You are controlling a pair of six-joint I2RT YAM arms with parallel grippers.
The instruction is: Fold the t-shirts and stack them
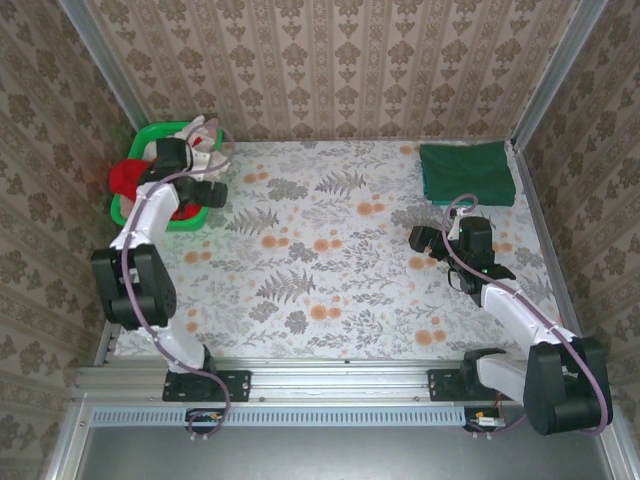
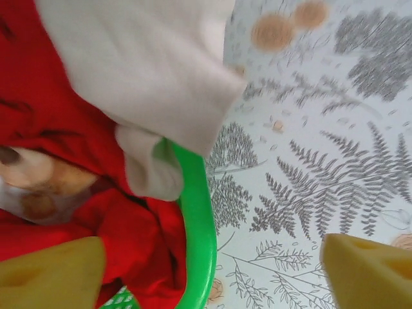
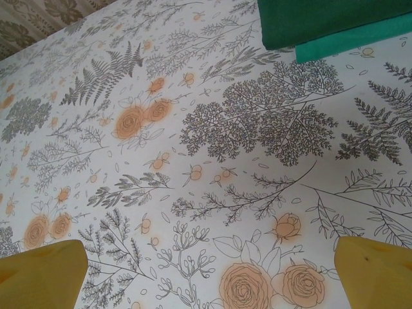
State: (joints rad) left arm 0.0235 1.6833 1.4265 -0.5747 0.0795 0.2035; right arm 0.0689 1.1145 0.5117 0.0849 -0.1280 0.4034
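Toward the right edge of the counter [image 1: 330, 300], the right claw [image 1: 432, 243] was held spread wide above the bare floral surface, with nothing between its fingers. At the far left corner, the left claw [image 2: 206, 277] was also spread and empty, poised over the basket [image 2: 196, 219]. One finger hung above the red shirt [image 2: 58, 135] inside and the other outside over the counter, so that the green rim lay between them. The red shirt was bunched in the basket, its bear print partly showing, and a pale cloth [image 2: 148, 64] was draped over it and across the rim. At the far right corner the green shirt [image 1: 465, 172] lay folded flat, apparently fit to serve as the base of the stack.

The step in hand was judged to be the drawing of the red shirt from the basket. For that to be done well, the left claw would need to be shifted inward until both fingers stood inside the rim; otherwise the rim could be pinched and the basket dragged. Red cloth alone should be taken, away from the pale cloth, and preferably at a hem or shoulder, so that less tangling would be met. The shirt should be lifted clear of the rim before being carried to the open middle of the counter, where the right claw could be brought in to help.
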